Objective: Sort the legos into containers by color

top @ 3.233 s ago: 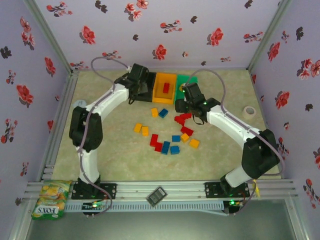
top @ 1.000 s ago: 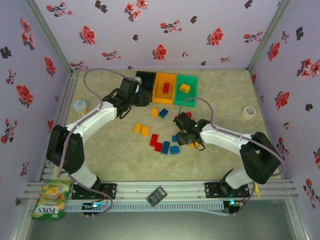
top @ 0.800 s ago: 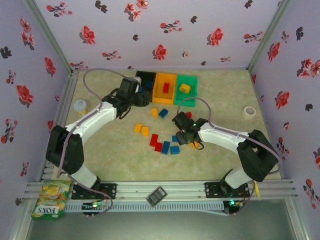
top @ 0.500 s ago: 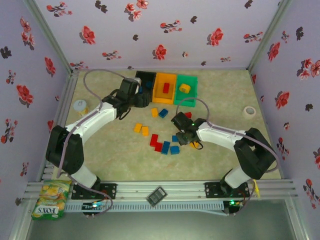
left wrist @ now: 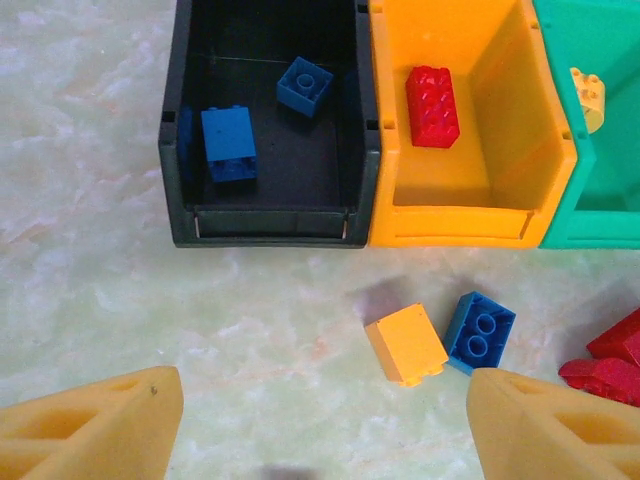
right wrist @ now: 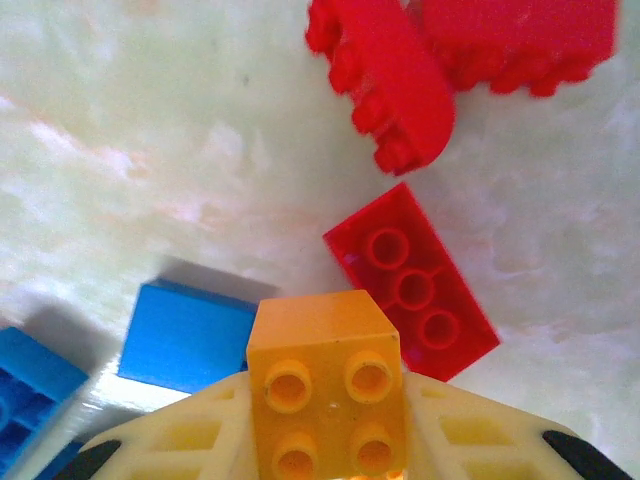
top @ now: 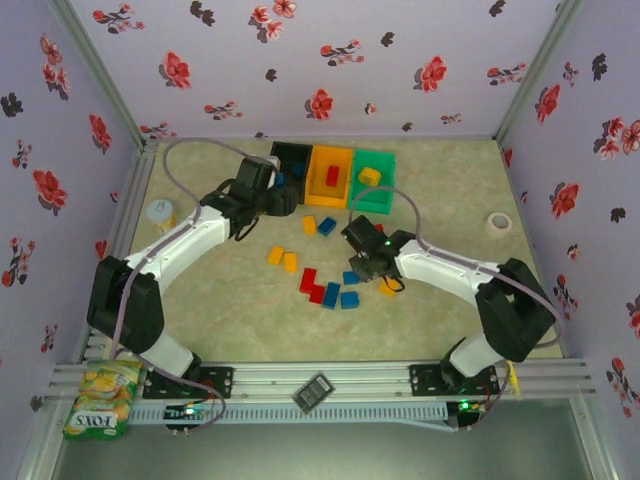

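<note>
Legos (top: 318, 290) scattered on marbled table (top: 230, 315); floral walls (top: 400, 40)

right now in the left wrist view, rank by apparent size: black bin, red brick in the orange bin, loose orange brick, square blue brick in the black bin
1. black bin
2. red brick and loose orange brick: look about alike, not ranked
3. square blue brick

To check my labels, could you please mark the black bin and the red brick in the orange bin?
black bin (left wrist: 270, 224): left wrist view, front wall.
red brick (left wrist: 432, 105): left wrist view, studded top.
</note>
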You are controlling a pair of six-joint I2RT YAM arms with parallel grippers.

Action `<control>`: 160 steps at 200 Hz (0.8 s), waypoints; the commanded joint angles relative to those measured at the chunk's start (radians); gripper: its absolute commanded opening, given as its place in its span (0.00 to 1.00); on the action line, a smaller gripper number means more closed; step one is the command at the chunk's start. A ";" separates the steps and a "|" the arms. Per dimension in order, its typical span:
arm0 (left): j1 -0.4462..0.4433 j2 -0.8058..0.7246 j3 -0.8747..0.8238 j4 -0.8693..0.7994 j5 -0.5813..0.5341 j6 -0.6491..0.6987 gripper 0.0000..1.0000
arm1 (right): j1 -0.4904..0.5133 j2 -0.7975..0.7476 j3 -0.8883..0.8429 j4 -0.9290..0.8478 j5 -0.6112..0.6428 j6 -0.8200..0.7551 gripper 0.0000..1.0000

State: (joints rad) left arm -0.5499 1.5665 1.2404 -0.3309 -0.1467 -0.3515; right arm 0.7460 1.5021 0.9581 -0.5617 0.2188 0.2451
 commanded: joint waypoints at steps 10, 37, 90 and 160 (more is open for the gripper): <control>-0.006 -0.046 0.010 -0.042 -0.023 0.019 0.75 | -0.055 -0.077 0.115 -0.056 0.050 -0.050 0.34; -0.006 -0.056 0.017 -0.061 -0.023 0.012 0.75 | -0.103 -0.111 0.176 -0.038 0.055 -0.063 0.32; -0.006 -0.097 -0.017 -0.058 -0.025 0.016 0.75 | -0.142 -0.113 0.233 0.016 0.064 -0.069 0.32; -0.005 -0.098 -0.053 -0.066 -0.024 0.009 0.75 | -0.271 0.120 0.403 0.094 0.006 -0.067 0.31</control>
State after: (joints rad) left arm -0.5499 1.4750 1.1950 -0.3817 -0.1566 -0.3492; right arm 0.5224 1.5406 1.2892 -0.5205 0.2531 0.1898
